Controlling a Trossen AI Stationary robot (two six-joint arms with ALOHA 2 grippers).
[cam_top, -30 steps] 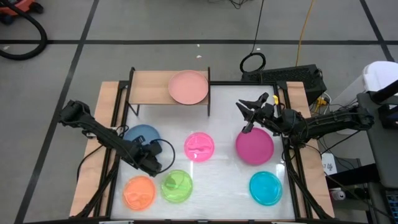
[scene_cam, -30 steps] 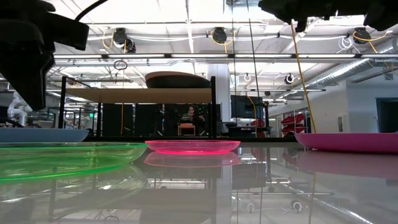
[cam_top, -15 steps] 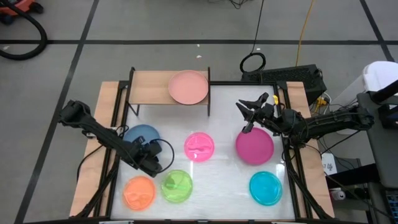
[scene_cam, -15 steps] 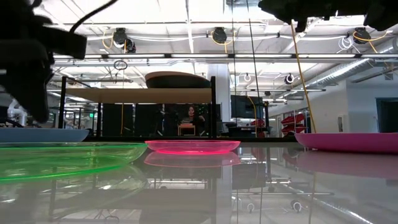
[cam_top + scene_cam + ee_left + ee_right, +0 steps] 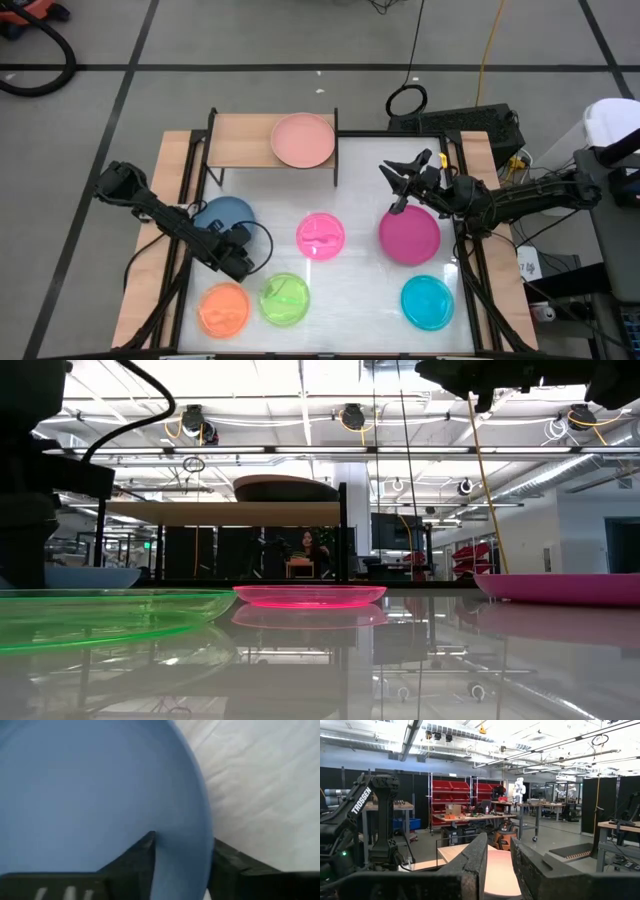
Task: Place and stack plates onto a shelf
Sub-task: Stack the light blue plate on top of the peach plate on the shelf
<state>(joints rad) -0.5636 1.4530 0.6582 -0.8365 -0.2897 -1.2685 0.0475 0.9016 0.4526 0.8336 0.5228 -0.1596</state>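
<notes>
Shelf (image 5: pixel 240 142): wooden board on black legs at the far edge of the worktop (image 5: pixel 360 215); one salmon plate (image 5: pixel 303 140) already lies on it.

Left end effector (image 5: pixel 232 252): low over the near rim of the blue plate (image 5: pixel 226 214). The wrist view shows one finger (image 5: pixel 132 860) inside the rim and the other outside, straddling the lip of the blue plate (image 5: pixel 90 790) — whether they already pinch it cannot be told.

Right end effector (image 5: pixel 400 180): held above the worktop just beyond the magenta plate (image 5: pixel 409 234), carrying nothing; its fingers (image 5: pixel 472 865) stand a little apart.

Other plates: pink (image 5: pixel 320 235) at centre, green (image 5: pixel 284 298) and orange (image 5: pixel 224 307) at the near left, cyan (image 5: pixel 427 301) at the near right, all flat on the worktop.

Handling: the plates look like thin, stiff plastic — probably light, smooth and apt to slip or tilt in a narrow pinch.

Where to grip: at the rim, one finger under the lip and one on the inner face, seated deep enough that the plate should hang level.

Risk: a shallow bite may let the blue plate swing as it rises toward the shelf.
</notes>
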